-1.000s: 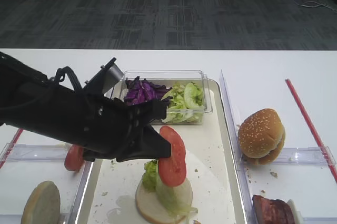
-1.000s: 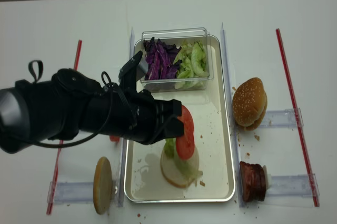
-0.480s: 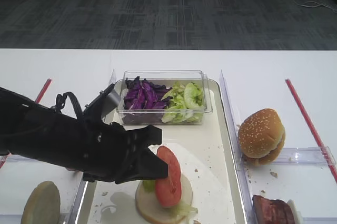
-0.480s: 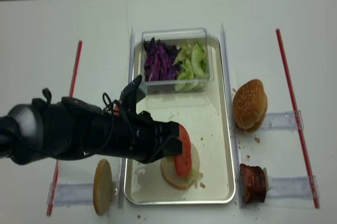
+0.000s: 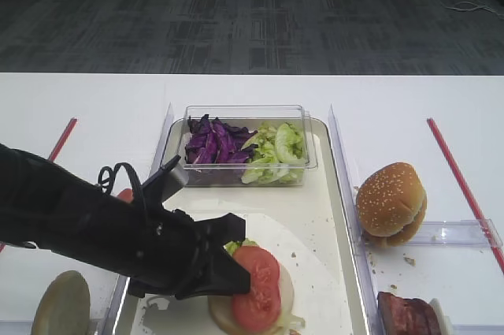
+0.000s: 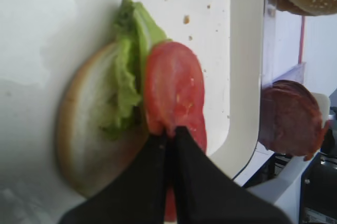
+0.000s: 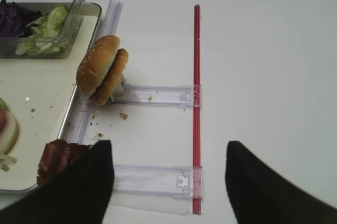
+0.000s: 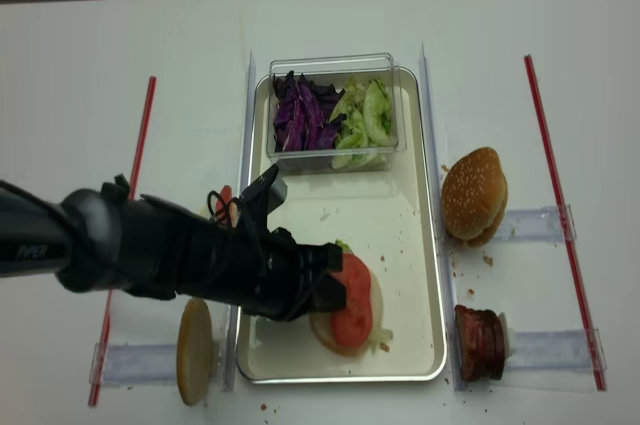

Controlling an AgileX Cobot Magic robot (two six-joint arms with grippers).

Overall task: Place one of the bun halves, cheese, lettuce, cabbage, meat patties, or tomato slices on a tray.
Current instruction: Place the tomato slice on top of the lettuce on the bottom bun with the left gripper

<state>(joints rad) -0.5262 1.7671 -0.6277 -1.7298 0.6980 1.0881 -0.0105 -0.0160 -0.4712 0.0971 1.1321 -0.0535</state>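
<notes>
My left gripper (image 6: pixel 169 132) is shut on the edge of a red tomato slice (image 6: pixel 176 87). The slice (image 5: pixel 256 297) lies tilted on a pale bun half (image 6: pixel 84 129) with a green lettuce leaf (image 6: pixel 129 60) on it. That stack sits at the near end of the cream tray (image 5: pixel 315 209). In the overhead view the left gripper (image 8: pixel 335 290) reaches in from the left, low over the tray (image 8: pixel 400 235). My right gripper (image 7: pixel 168 147) is open above the table, right of the meat patties (image 7: pixel 58 155), with nothing between its fingers.
A clear tub (image 5: pixel 244 118) with purple cabbage (image 5: pixel 211 139) and lettuce (image 5: pixel 276 150) stands at the tray's far end. A sesame bun (image 5: pixel 391 201) leans on a clear rail right of the tray. Another bun half (image 8: pixel 194 350) stands left of it. Red strips (image 8: pixel 555 195) border the area.
The left gripper has come down and towards the near edge with the tomato slice. The slice went from upright above the bun half to lying tilted on it.
</notes>
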